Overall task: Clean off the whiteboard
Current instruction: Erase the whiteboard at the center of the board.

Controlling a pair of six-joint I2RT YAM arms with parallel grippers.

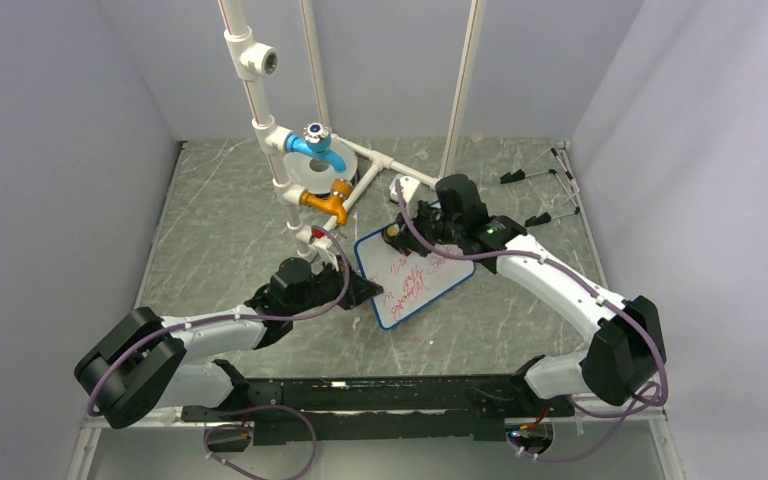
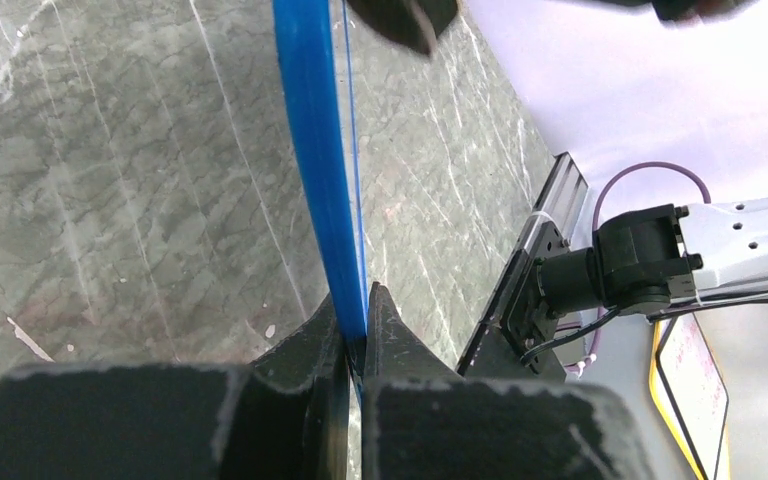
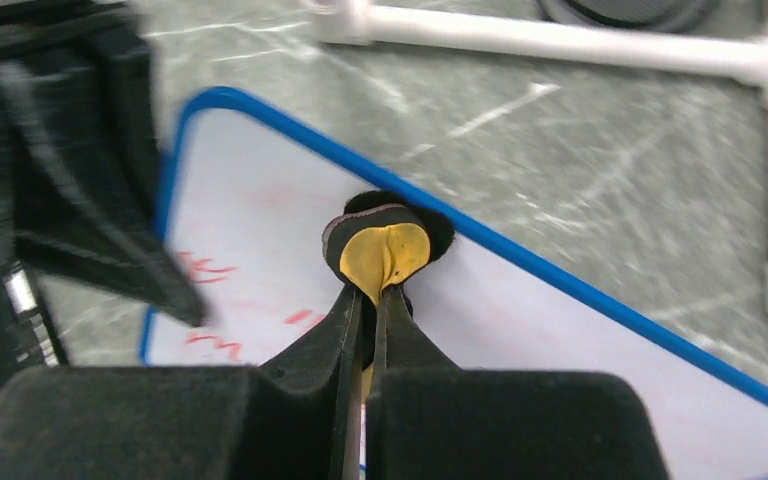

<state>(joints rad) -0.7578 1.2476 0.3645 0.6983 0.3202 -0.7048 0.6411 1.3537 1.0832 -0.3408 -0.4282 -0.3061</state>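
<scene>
Top external view has the whiteboard (image 1: 415, 275) near the middle of the table (image 1: 210, 230), just in front of the white pipe stand (image 1: 290, 190). The left gripper (image 1: 365, 290) has its jaws clamped on the board's blue rim at the left edge, and the left wrist view shows that rim (image 2: 315, 150) pinched edge-on between the fingertips. The right gripper (image 1: 400, 232) has its jaws squeezed together on a small round eraser pad (image 3: 388, 250), yellow with a black face, which sits against the board close to the far rim. Red handwriting (image 1: 410, 280) crosses the middle of the board, and the board looks white all around the writing. I judge the wiping barely begun: board steadied, eraser in contact, nearly all the writing left to clear
</scene>
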